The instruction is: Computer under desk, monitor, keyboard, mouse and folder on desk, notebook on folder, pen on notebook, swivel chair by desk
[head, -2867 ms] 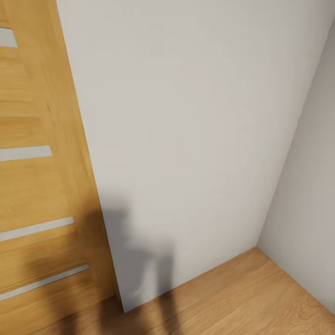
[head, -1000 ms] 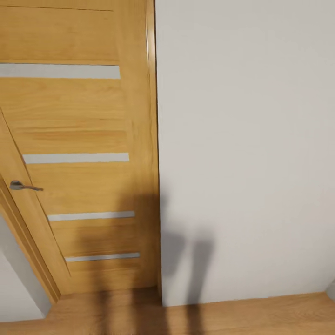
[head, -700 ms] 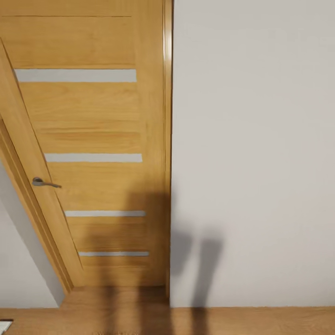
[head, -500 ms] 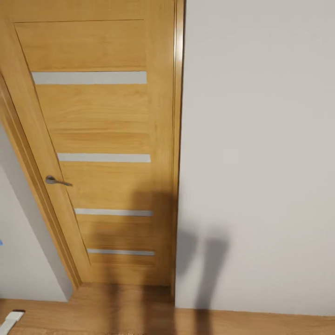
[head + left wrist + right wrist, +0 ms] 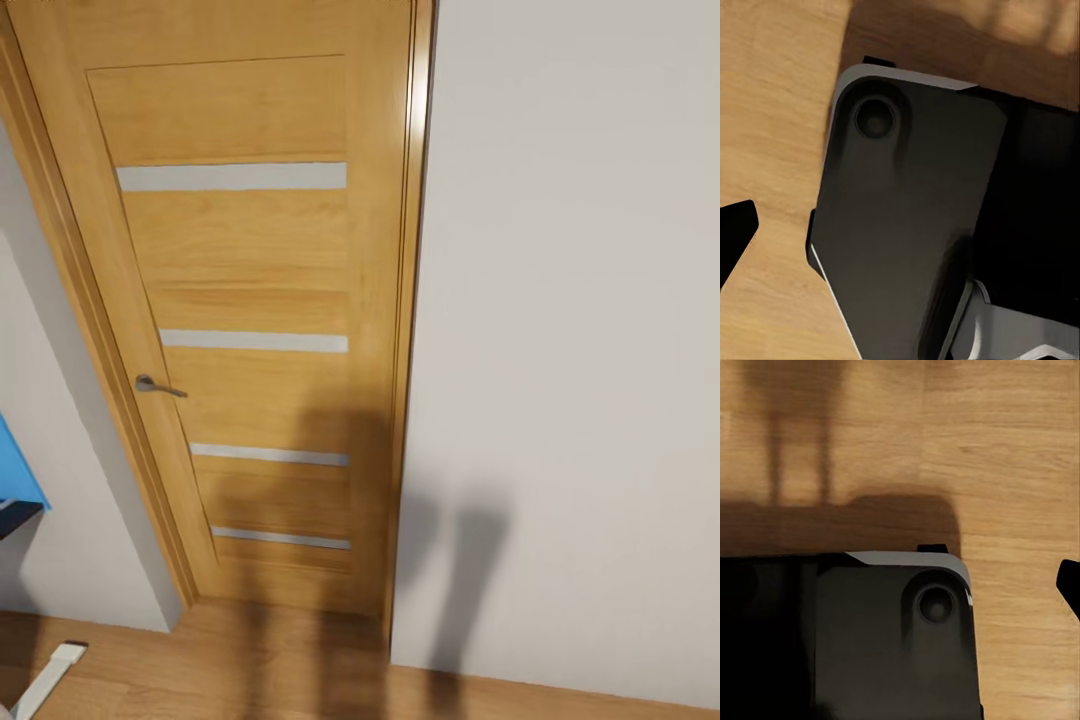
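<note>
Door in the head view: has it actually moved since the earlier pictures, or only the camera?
No. The door keeps its place against the white wall and its frame; the whole picture has slid right, so the camera has turned left.

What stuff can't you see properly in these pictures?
- Blue thing, head view: cut off by the picture's edge, so what it is can't be told.
- White object on the floor, head view: cut off at the corner.
- Left gripper, left wrist view: one dark fingertip shows at the edge; open or shut is unclear.
- Right gripper, right wrist view: one fingertip too.
</note>
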Controlling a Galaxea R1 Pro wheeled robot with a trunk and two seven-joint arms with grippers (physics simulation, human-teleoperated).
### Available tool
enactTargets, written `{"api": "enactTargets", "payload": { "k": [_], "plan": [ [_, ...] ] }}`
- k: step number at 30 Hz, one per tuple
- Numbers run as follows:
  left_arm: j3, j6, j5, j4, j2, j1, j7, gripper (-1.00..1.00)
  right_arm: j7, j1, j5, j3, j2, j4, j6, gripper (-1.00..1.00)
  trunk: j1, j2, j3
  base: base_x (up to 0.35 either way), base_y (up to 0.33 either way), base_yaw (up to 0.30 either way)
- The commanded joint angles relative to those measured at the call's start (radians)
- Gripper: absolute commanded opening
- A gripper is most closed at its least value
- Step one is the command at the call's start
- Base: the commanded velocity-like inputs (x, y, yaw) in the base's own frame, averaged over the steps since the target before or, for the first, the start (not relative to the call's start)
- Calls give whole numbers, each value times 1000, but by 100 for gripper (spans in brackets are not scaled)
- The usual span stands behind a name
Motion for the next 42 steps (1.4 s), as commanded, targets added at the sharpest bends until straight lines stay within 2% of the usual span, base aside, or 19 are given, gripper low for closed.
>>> {"api": "enactTargets", "payload": {
  "k": [1, 4, 6, 14, 16, 21, 29, 42],
  "plan": [
    [1, -15, 7, -4, 0, 0, 0, 100, -3, -1, -2, -1, 0, 1, -7, 100, -4, 6, 2, 0, 0, 22],
    [1, -61, 12, -8, -1, 0, 0, 100, -4, 0, -7, -6, 1, 0, -21, 100, -15, 27, 11, 0, 0, 14],
    [1, -119, 14, -11, -4, 0, 0, 100, -12, 0, -14, -18, 0, 0, -37, 100, -23, 41, 18, 0, 0, 7],
    [0, -297, 16, -19, -8, 0, 0, 100, -56, 0, -62, -96, -1, -1, -123, 100, -54, 97, 43, 0, 0, 2],
    [0, -317, 16, -32, -8, 0, 0, 100, -60, 0, -66, -103, -1, -1, -137, 100, -61, 111, 49, 0, 0, 0],
    [1, -345, 17, -80, -6, 0, 1, 100, -64, 0, -71, -113, -1, -2, -158, 100, -80, 146, 65, 0, 0, 0],
    [2, -350, 17, -98, -6, 0, 0, 100, -66, 0, -75, -119, -3, -2, -163, 100, -111, 202, 90, 0, 0, 0],
    [4, -373, 17, -55, -3, 0, -12, 100, -65, 0, -73, -119, -4, -25, -166, 100, -111, 202, 90, 0, 0, 23]
  ]
}}
